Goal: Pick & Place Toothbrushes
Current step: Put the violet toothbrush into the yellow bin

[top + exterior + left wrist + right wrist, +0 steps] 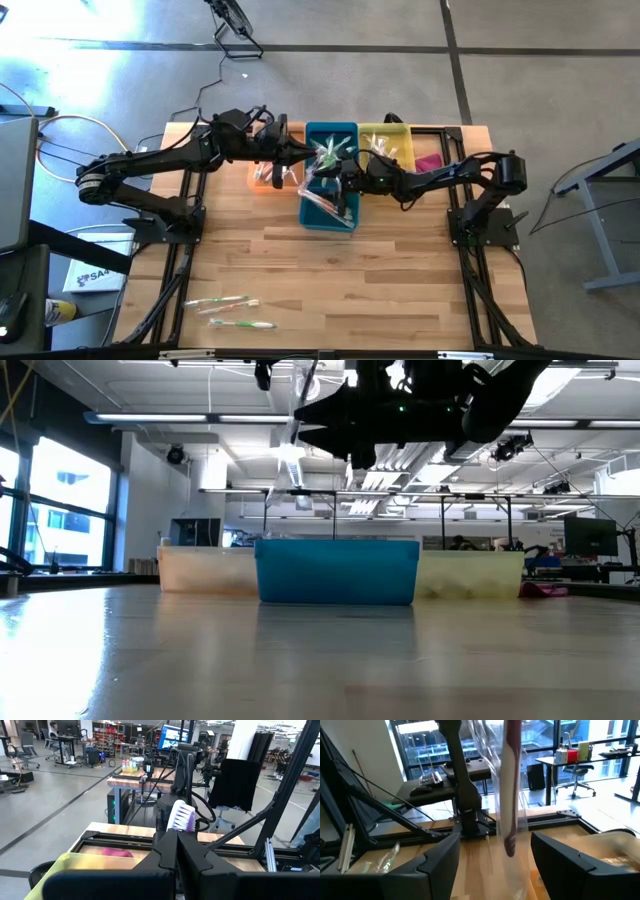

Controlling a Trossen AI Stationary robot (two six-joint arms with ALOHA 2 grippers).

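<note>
- High view: the left gripper (300, 152) hangs over the back of the table between an orange translucent plastic bin (268, 176) and a blue rectangular plastic bin (330, 195); its fingers (170, 852) are pressed together on a toothbrush with white and purple bristles (181, 816), whose head sticks up just past the fingertips.
- Just right of it, the right gripper (338, 178) hovers over the blue bin with its fingers (440, 857) spread wide apart. A dark-red-handled toothbrush in a clear shiny wrapper (511, 785) hangs upright in the gap between them, touching neither finger.
- Loose wrapped toothbrushes (333, 152) lie in the blue bin, well below both sets of fingertips.
- A yellow-green translucent plastic bin (385, 140) stands right of the fingers, with a pink cloth (428, 162) beside it.
- Three more wrapped toothbrushes (228, 310) lie on the wooden table (330, 280), at its front left, well apart from either gripper.
</note>
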